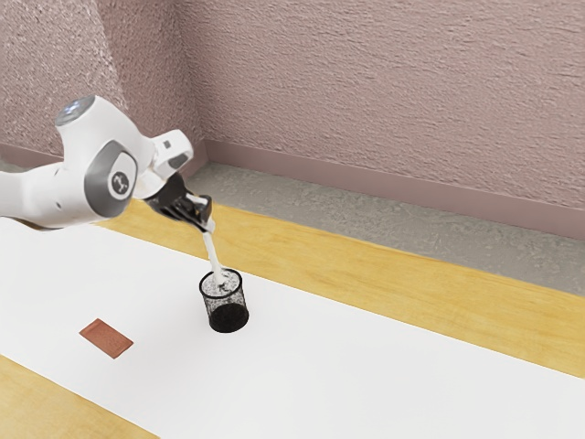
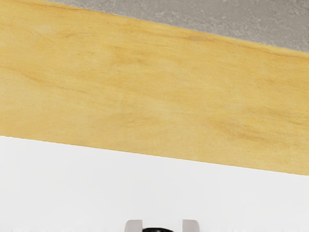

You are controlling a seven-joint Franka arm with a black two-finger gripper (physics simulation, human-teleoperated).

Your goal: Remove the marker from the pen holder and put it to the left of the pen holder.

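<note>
Here at my gripper (image 1: 209, 222), the jaws stand spread, poised over the white marker (image 1: 214, 254), its upper end right by my fingertips. And its lower end? Leaning inside the mesh pen holder (image 1: 227, 317)! This is the grasp step, I judge: centre, close, then lift straight so the rim doesn't snag. Farther off, a reddish-brown rectangle (image 1: 106, 337) lies flat.

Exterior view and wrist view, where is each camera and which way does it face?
Exterior view: at my arm's side, looking down across the wooden table toward the wall; my arm enters from the view's left, gripper above the pen holder.
Wrist view: on my hand, looking down at the table; part of the gripper shows at the lower edge.
Both share the white surface, wood, grey floor and gripper.
</note>
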